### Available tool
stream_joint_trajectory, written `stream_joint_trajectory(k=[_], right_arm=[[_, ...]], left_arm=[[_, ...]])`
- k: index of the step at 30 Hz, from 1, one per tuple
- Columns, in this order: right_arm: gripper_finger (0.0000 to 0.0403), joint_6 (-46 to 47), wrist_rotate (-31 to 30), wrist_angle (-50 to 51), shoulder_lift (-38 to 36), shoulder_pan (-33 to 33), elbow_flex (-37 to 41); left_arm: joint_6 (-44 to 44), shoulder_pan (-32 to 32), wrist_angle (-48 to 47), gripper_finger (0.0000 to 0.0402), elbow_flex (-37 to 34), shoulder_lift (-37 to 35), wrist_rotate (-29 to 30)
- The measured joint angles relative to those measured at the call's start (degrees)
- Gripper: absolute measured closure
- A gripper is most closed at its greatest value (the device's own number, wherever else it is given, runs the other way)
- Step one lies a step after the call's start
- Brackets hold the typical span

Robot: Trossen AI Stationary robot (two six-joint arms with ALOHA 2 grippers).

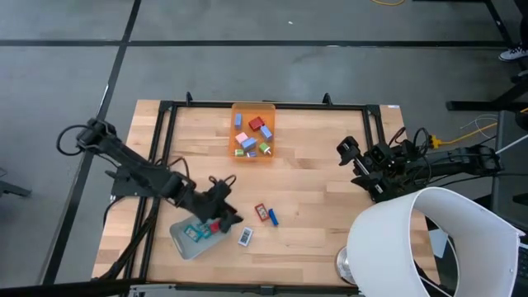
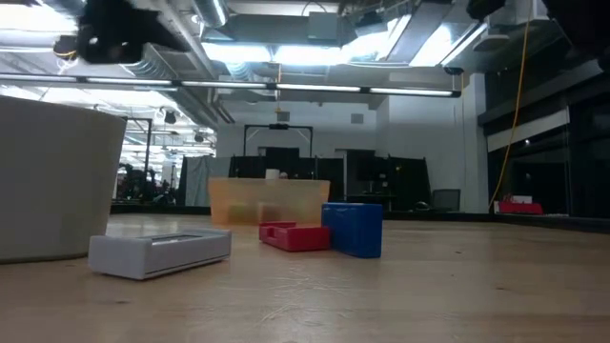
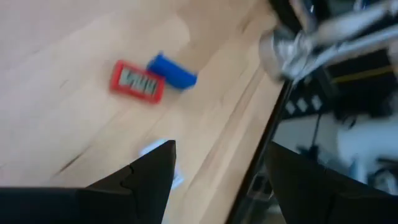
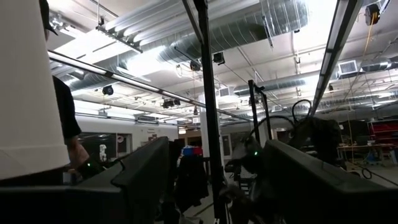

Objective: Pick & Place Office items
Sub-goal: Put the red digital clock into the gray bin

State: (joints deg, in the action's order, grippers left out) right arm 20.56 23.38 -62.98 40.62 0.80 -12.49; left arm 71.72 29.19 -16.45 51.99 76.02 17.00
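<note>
Several office items lie in the orange bin [image 1: 252, 132] at the table's far middle. The pale grey tray [image 1: 183, 242] at the near left holds two teal pieces [image 1: 196, 233] and a red piece [image 1: 216, 224]. On the bare wood lie a red piece [image 1: 261, 211] [image 3: 138, 81], a blue piece [image 1: 272, 217] [image 3: 172, 70] and a white flat piece [image 1: 245, 236] [image 2: 160, 252]. My left gripper [image 1: 223, 205] [image 3: 217, 180] hangs open above the tray's far right corner, with nothing between its fingers. My right gripper [image 1: 345, 151] [image 4: 217, 180] waits open at the right, raised and pointing up.
A large white lampshade-like object [image 1: 429, 243] covers the near right corner. A black frame [image 1: 264, 105] runs around the table's far edge and sides. Bare wood lies between the bin and the loose pieces.
</note>
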Motion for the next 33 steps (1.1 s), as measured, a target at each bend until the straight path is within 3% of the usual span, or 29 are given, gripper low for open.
stream_joint_trajectory(k=[4,7,10,17,23,33], right_arm=[[0.0142,0.23,0.00,0.04,0.00,0.00,0.00],[0.0142,0.47,0.03,0.56,0.00,0.00,0.00],[0.0142,1.72,0.03,1.43,0.02,0.00,0.00],[0.0142,4.23,1.68,1.41,0.02,-0.11,0.00],[0.0142,7.76,5.54,1.35,0.02,-1.27,0.00],[0.0142,12.05,8.45,1.26,0.02,-2.87,0.00]], left_arm=[[-1.38,-5.08,-0.16,0.0160,2.76,1.04,1.30],[-8.15,-9.05,-2.24,0.0160,3.29,1.79,4.05],[-16.70,-12.96,-7.36,0.0160,5.07,3.61,2.73],[-51.81,-16.59,-13.75,0.0160,13.74,10.28,-9.76],[-78.57,-17.10,-23.41,0.0160,23.92,21.10,-11.70],[-90.33,-20.52,-28.19,0.0159,35.50,37.49,-19.52]])
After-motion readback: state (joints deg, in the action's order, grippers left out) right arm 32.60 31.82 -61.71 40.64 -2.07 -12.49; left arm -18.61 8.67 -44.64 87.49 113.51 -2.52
